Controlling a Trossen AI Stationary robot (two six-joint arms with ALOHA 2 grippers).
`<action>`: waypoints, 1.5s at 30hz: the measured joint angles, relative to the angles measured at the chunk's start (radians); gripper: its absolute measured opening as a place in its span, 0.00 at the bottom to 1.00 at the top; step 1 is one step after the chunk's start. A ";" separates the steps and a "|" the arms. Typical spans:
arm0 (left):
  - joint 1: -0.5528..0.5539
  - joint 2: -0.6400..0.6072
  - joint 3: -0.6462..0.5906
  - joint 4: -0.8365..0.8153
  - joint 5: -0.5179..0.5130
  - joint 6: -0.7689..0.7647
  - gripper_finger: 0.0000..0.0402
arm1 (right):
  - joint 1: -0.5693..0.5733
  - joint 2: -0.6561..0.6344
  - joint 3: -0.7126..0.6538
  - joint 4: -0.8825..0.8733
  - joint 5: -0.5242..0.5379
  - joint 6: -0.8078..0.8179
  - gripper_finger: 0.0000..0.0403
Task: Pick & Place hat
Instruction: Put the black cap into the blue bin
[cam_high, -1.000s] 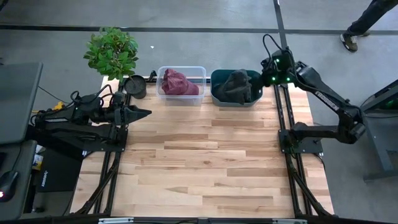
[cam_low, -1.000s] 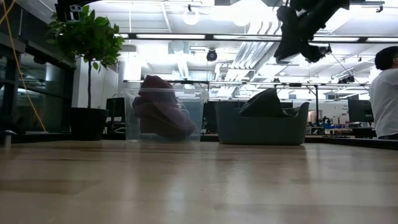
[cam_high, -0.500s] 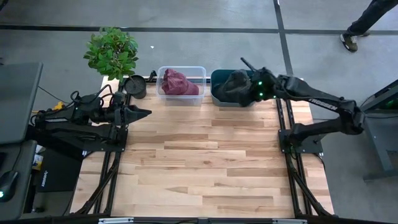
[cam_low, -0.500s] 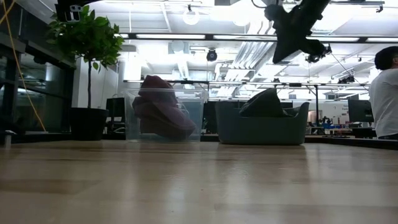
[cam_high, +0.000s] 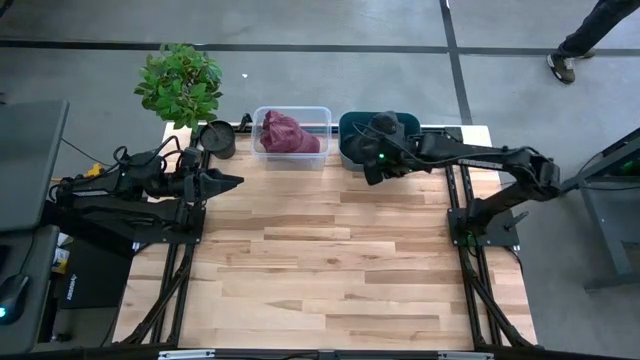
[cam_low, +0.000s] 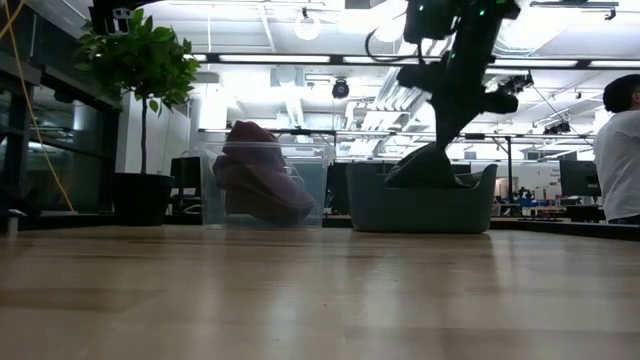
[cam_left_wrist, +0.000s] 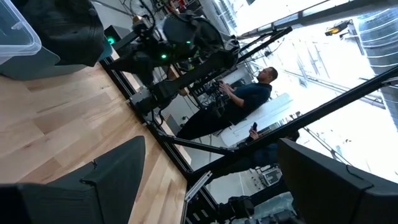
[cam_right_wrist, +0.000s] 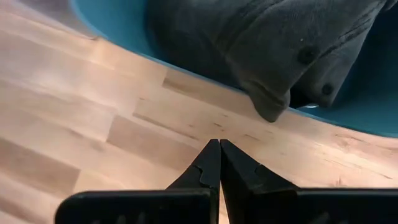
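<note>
Dark grey cloth, soft and slumped: the hat (cam_high: 383, 133) lies heaped in the teal tub (cam_high: 349, 152) at the far edge of the table (cam_high: 320, 260), its peak rising above the tub's rim in the low view and one folded corner drooping over the near rim toward the wood.

Handling, as I judge it: light, limp, no stiffness to speak of. It will fold and sag under a pinch, not slide away. Nothing fragile. The stitched seams and small buttons or eyelets seen in the right wrist view suggest thicker doubled cloth there, likely the firmest purchase. Best hold: the drooping corner at the tub's near rim, or the raised peak, where a fold stands clear of the tub's wall.

Right gripper (cam_right_wrist: 219, 163): hovering just in front of the tub's near rim, over bare wood, fingers pressed together with nothing between them. They would need to part before any take.

Left gripper (cam_high: 232, 181): parked well to the left of the tub, level with the table's left edge, fingers spread, idle.

Neighbouring items: clear bin (cam_high: 292, 135) holding a maroon cloth (cam_high: 287, 133), just left of the tub; potted plant (cam_high: 180, 82) farther left again.
</note>
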 joint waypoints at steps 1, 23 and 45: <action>0.000 0.000 0.000 0.000 0.000 0.000 0.85 | -0.005 0.012 0.000 0.002 0.000 -0.003 0.00; 0.000 0.000 0.000 -0.006 0.003 0.000 0.85 | -0.231 0.083 0.000 0.008 0.094 -0.147 0.00; 0.000 0.000 0.000 -0.006 0.003 -0.019 0.85 | -0.246 0.019 -0.150 0.214 -0.081 -0.146 0.00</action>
